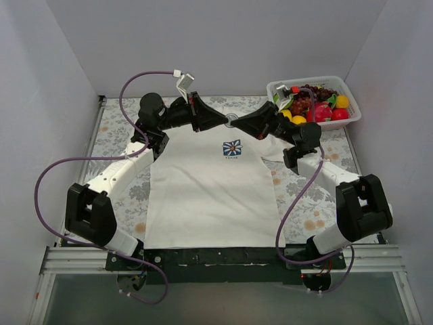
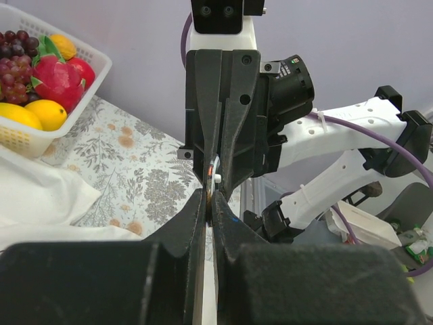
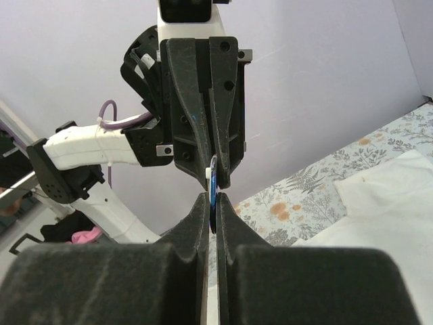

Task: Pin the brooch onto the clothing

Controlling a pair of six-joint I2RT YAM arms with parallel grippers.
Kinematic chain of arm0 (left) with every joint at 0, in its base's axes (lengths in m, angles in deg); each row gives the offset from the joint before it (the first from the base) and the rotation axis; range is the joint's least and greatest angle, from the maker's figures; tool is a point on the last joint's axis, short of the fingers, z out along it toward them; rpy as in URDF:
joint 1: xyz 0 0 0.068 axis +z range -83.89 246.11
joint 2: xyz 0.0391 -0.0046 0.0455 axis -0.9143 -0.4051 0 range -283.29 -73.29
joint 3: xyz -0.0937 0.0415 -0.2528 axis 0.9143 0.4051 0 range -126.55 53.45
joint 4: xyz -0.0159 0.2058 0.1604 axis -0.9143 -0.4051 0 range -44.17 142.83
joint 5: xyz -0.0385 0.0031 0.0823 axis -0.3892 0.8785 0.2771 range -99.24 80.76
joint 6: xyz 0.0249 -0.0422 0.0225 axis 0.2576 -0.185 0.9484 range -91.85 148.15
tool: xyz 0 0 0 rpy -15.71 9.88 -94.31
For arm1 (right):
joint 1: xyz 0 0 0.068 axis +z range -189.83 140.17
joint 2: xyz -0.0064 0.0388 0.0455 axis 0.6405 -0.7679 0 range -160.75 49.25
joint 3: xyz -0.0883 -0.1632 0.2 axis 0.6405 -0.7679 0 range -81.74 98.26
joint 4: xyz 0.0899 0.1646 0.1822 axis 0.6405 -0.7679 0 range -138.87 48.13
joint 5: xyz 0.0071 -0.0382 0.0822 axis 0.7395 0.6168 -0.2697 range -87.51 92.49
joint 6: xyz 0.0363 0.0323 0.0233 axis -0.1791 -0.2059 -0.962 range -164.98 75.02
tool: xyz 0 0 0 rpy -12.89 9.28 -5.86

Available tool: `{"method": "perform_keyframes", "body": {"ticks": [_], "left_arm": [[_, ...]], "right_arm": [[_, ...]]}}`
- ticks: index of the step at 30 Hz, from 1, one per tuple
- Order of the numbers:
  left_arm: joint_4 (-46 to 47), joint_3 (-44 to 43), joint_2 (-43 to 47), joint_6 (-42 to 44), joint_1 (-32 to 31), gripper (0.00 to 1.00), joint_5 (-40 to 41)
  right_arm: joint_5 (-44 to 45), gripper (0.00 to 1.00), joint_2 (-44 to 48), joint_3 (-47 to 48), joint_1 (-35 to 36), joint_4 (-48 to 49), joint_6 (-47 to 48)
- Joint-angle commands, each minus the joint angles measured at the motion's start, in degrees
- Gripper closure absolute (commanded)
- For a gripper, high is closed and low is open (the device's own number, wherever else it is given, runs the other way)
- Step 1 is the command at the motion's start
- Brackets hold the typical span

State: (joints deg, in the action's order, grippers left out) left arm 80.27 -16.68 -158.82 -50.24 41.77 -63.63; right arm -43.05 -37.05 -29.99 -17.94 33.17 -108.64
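The white T-shirt (image 1: pixel 210 203) lies flat on the flowered mat, small blue daisy print (image 1: pixel 233 147) facing up near the collar. Above the collar my two grippers meet tip to tip. The brooch (image 1: pixel 231 122) is a tiny round disc held between them. My left gripper (image 1: pixel 226 121) is shut on one edge of it and my right gripper (image 1: pixel 237 124) on the other. In the left wrist view my left gripper (image 2: pixel 210 198) pinches a thin brownish edge (image 2: pixel 212 194). In the right wrist view my right gripper (image 3: pixel 214 201) clamps the disc (image 3: pixel 212 177), seen edge-on with a blue rim.
A white basket (image 1: pixel 342 84) of toy fruit stands at the back right; it also shows in the left wrist view (image 2: pixel 67 128). White walls close in the left, back and right. The flowered mat (image 1: pixel 118 139) shows around the shirt.
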Motion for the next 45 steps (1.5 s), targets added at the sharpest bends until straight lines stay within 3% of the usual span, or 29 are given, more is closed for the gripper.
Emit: {"method": "perform_keyframes", "body": {"ticks": [1,7,11,12,19,24,31,38,42,45], "left_arm": [[-1.24,-2.64,1.69,1.48,-0.1,1.0,-1.15],[-7.57,-5.19,2.74,7.37,-0.53,1.0,-0.63],[-14.94,-8.7,2.75,13.25,-1.59,1.0,1.04],[-17.92,-9.58,2.66,15.44,-2.29,1.0,1.91],[-29.0,-15.73,1.69,24.94,-6.33,1.0,6.22],[-31.13,-17.67,2.3,27.32,-7.74,1.0,6.14],[-31.13,-16.53,3.36,27.77,-7.92,1.0,10.79],[-30.43,-17.32,2.13,26.27,-7.92,1.0,10.71],[-29.2,-16.27,2.83,26.01,-7.83,1.0,12.11],[-29.03,-15.74,2.92,25.48,-7.74,1.0,12.64]], "right_arm": [[-0.51,0.99,-0.71,3.79,0.17,3.99,-0.33],[-1.22,0.99,-1.59,7.05,0.35,-6.82,2.39],[-0.43,0.99,-1.32,12.56,0.52,-23.15,9.5],[0.09,0.99,-1.41,13.81,0.61,-32.59,11.26],[2.12,0.99,-2.99,20.85,0.87,-51.37,20.41],[2.3,0.99,-3.87,22.26,0.87,-53.78,22.09],[-3.14,0.99,-3.08,21.29,1.05,-46.49,23.4],[-5.96,0.99,-4.14,25.86,1.22,-57.47,32.45],[-7.89,0.85,-2.65,23.94,1.23,-53.89,33.34],[-9.56,0.84,-1.33,22.53,1.23,-51.85,34.65]]}}
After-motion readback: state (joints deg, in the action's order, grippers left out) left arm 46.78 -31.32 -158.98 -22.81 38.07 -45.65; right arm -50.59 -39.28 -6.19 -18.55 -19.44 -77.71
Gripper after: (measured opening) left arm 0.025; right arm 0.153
